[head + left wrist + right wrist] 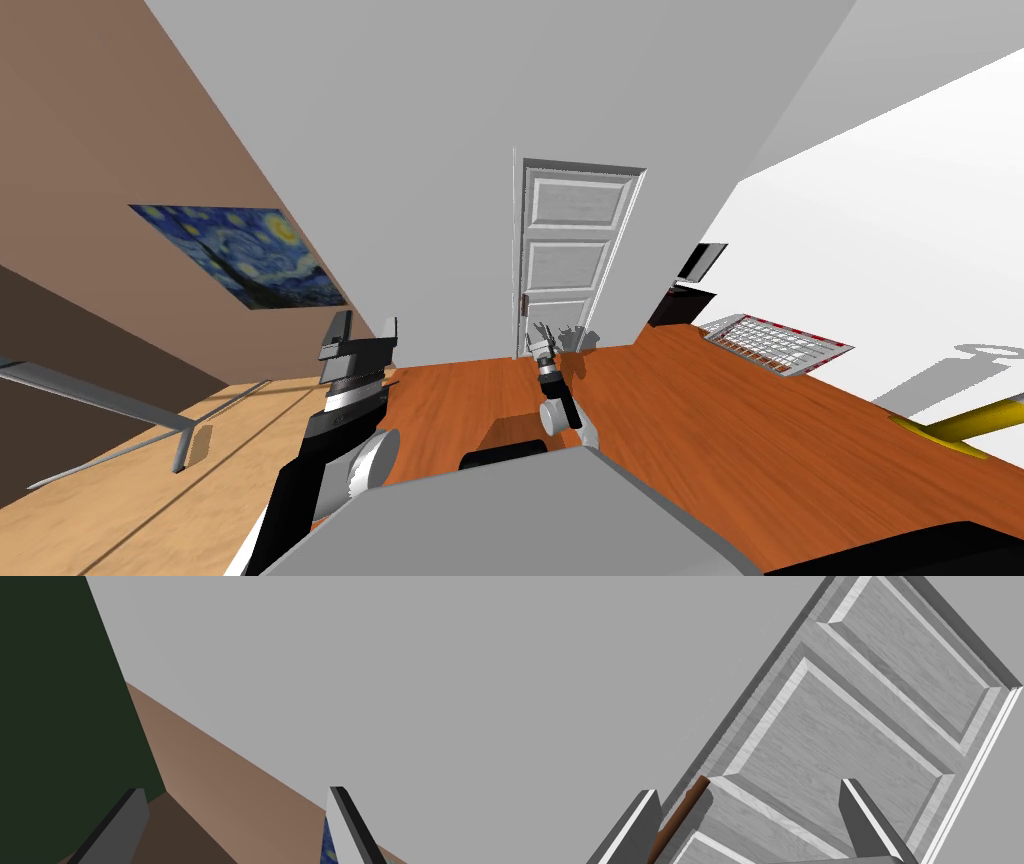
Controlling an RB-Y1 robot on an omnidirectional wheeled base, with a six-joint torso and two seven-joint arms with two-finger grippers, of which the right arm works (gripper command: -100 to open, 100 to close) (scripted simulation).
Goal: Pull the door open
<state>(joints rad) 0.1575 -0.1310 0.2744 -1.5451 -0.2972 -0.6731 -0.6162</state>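
A white panelled door (570,250) stands in the grey wall ahead. Its small brown handle (524,301) sits on the door's left edge, low down. My right gripper (543,333) reaches toward the door just below and to the right of the handle. In the right wrist view the brown lever handle (679,816) lies just inside the one finger, and the right gripper (752,826) is open with the door panels (837,726) behind it. My left gripper (366,335) is raised at the left, away from the door, and stands open (232,826).
A starry night painting (240,255) hangs on the brown wall at the left. A white grid rack (775,343) lies on the orange-brown floor at the right, with a dark object (685,300) against the wall beyond it. A yellow object (965,425) lies at the far right.
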